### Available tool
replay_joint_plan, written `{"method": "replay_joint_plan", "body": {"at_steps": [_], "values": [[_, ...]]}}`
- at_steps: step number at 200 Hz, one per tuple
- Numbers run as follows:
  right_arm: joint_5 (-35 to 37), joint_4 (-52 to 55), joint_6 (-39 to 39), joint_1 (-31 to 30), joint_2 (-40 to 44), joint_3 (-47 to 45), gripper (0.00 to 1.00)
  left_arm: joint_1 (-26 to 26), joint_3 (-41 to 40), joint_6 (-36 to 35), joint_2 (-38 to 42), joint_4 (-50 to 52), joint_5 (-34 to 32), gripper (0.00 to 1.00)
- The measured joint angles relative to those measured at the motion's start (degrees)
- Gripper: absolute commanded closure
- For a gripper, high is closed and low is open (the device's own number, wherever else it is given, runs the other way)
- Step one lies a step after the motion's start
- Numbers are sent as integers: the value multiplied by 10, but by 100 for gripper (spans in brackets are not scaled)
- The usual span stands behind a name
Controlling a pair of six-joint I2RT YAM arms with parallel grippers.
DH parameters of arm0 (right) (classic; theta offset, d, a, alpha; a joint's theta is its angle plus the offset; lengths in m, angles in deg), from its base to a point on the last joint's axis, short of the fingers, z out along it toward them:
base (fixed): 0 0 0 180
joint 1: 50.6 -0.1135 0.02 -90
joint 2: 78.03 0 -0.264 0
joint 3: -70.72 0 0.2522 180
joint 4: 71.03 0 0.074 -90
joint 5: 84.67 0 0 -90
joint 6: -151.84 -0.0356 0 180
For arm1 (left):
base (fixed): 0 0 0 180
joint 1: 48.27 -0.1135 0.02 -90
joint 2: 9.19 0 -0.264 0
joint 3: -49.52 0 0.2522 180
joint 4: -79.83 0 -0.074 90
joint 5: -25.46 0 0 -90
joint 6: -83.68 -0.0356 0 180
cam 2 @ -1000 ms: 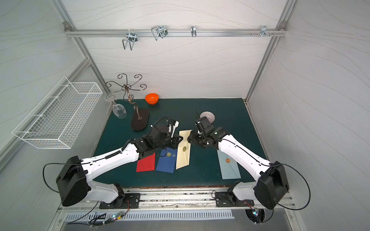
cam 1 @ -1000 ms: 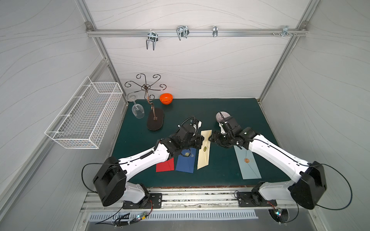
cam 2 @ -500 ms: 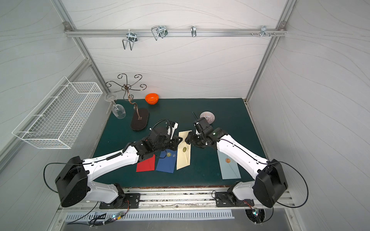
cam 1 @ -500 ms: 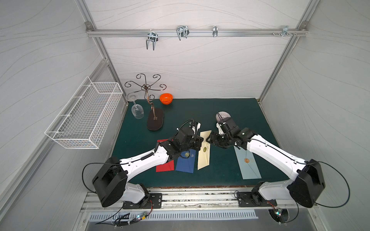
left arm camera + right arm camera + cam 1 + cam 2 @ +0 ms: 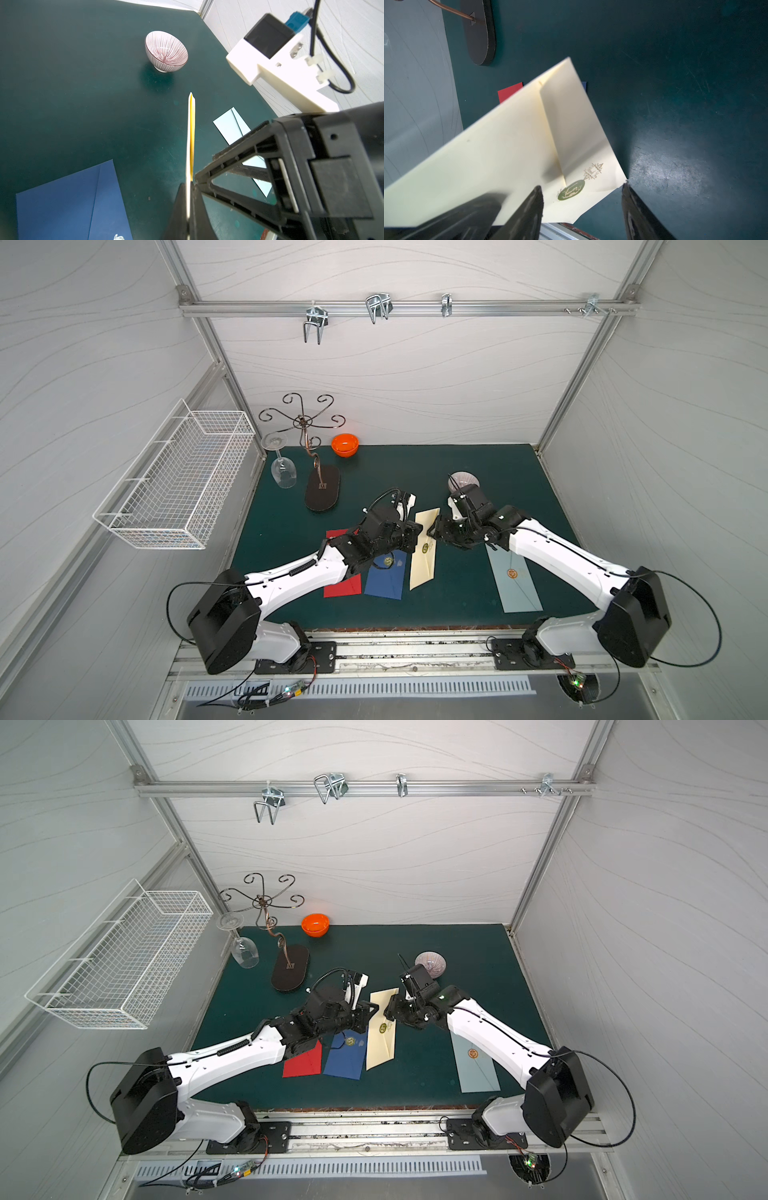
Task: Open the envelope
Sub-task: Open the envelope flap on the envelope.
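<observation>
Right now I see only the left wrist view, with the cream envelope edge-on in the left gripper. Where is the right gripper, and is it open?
Observer: The right gripper is open. It sits at the cream envelope, on the edge opposite the left gripper, with one finger over the envelope's face and the other just past its edge.
Operator: Is the flap open?
Observer: Not yet. In the right wrist view the flap lies folded against the body. The green seal at its tip shows between the right gripper's fingers.
</observation>
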Motion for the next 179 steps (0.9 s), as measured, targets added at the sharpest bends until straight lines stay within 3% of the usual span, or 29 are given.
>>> {"method": "replay_joint_plan", "body": {"at_steps": [90,179], "values": [[0,0,6,0,0,0,38,0,-17,-14,4,-37,24,100],[-6,-19,68,0,-7,-9,38,0,-67,-16,9,-115,9,100]]}}
